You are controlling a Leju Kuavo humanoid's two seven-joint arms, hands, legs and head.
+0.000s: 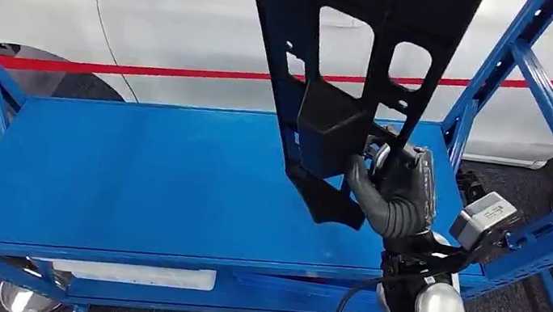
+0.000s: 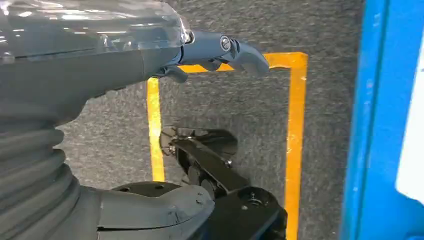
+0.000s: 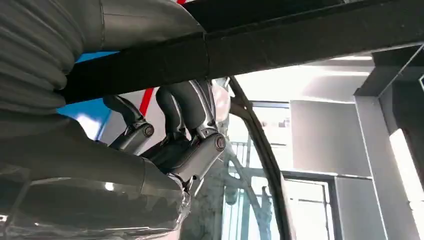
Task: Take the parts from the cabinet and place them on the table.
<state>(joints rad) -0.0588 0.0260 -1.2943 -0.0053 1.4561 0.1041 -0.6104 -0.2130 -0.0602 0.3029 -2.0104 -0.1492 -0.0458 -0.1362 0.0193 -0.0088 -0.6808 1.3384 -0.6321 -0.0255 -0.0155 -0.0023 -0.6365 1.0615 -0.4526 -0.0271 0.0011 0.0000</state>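
Observation:
A large black part (image 1: 352, 60), a flat panel with cut-out windows and a boxy block at its lower end, stands upright above the right side of the blue cabinet shelf (image 1: 147, 179). My right hand (image 1: 398, 194) grips its lower right edge, fingers wrapped round it. In the right wrist view the part (image 3: 280, 42) crosses as a dark bar, with the hand (image 3: 185, 130) and its fingers (image 3: 200, 150) closed about it. My left hand (image 2: 150, 60) hangs over the floor, its fingers (image 2: 235, 50) stretched out with nothing in them.
Blue uprights and braces (image 1: 542, 103) of the cabinet frame rise right of the part. A white car (image 1: 154, 16) with a red stripe stands behind the shelf. A white slab (image 1: 134, 273) lies on the lower shelf. Yellow floor tape (image 2: 295, 140) and a blue cabinet edge (image 2: 372, 120) lie under the left hand.

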